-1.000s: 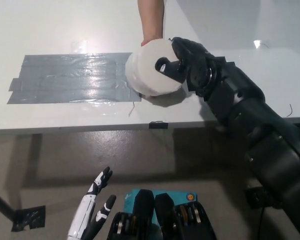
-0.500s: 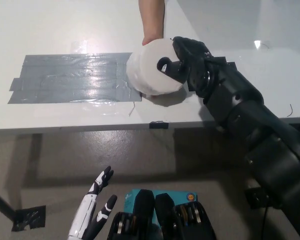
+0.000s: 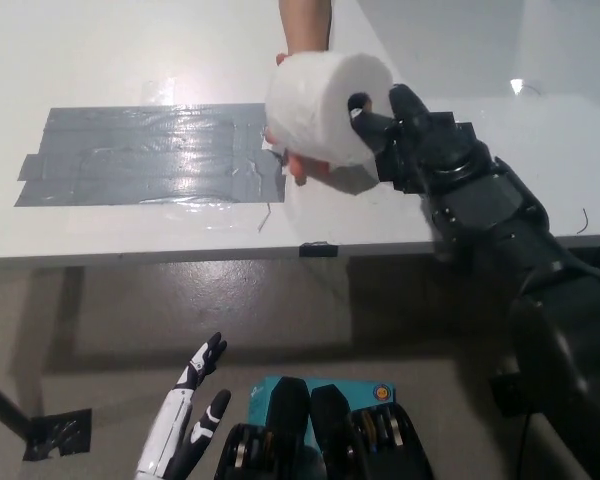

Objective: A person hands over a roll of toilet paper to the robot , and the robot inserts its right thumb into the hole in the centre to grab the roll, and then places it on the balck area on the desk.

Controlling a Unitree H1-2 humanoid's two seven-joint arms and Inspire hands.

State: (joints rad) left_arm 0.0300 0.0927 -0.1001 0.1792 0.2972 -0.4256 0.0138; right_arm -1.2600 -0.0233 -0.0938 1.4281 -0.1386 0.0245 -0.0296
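— Thumb status?
— My right hand (image 3: 412,135) had its thumb in the roll (image 3: 325,105), now lifted off the desk (image 3: 100,50), person's hand (image 3: 292,150) beneath.
— Next?
— Black area (image 3: 145,155). Left hand (image 3: 185,425) idle, fingers spread.

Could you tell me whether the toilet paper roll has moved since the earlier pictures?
Yes. The toilet paper roll has moved up and slightly right in the picture, away from the grey tape patch, which has stayed put.
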